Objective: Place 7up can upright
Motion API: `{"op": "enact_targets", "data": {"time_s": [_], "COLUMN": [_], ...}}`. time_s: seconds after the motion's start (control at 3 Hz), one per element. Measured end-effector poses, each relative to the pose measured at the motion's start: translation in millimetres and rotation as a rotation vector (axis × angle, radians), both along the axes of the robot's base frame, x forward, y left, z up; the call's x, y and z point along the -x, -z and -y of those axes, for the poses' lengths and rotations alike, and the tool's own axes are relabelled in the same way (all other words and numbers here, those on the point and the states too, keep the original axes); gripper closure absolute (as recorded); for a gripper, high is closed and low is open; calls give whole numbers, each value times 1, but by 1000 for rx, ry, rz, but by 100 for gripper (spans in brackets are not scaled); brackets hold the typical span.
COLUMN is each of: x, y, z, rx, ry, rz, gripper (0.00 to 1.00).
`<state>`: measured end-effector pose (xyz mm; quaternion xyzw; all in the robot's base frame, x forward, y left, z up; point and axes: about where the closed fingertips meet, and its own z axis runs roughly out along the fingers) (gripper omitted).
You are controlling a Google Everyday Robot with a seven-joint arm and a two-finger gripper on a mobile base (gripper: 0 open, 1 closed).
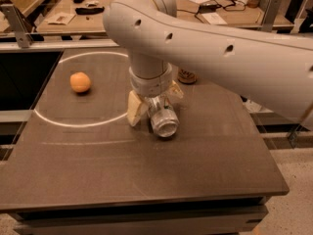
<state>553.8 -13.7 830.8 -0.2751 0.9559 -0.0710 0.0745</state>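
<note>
The robot's thick white arm (220, 48) reached in from the right across the dark brown, flat-topped table (146, 180) and bent down near its middle. At the arm's end, the two-finger gripper (155, 104), with cream-coloured fingers (135, 109), hung low over the tabletop, just outside the near right edge of a thin white circle (83, 125) marked on the surface. Its fingers were closing on the silver aluminium 7up can (164, 122), one on each side of the body. The can was not upright: it lay tilted towards horizontal, its round end facing the camera and slightly down, close above the table; whether it touched the surface could not be told. A small round orange ball (80, 82) rested inside the circle, well apart to the left of the gripper. Behind the arm, a small brownish object (187, 76) stood on the table, mostly hidden. A light wooden workbench (63, 21) carrying clutter lay beyond the table.
</note>
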Motion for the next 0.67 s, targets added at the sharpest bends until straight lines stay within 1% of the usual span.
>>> {"op": "enact_targets", "data": {"time_s": [0.33,0.67], "x": [-19,-36], "y": [-1,-9], "z": [11,21], "rx": [45,53], "ry": [46,63], "rz": [-59,-93], "gripper": [39,64]}}
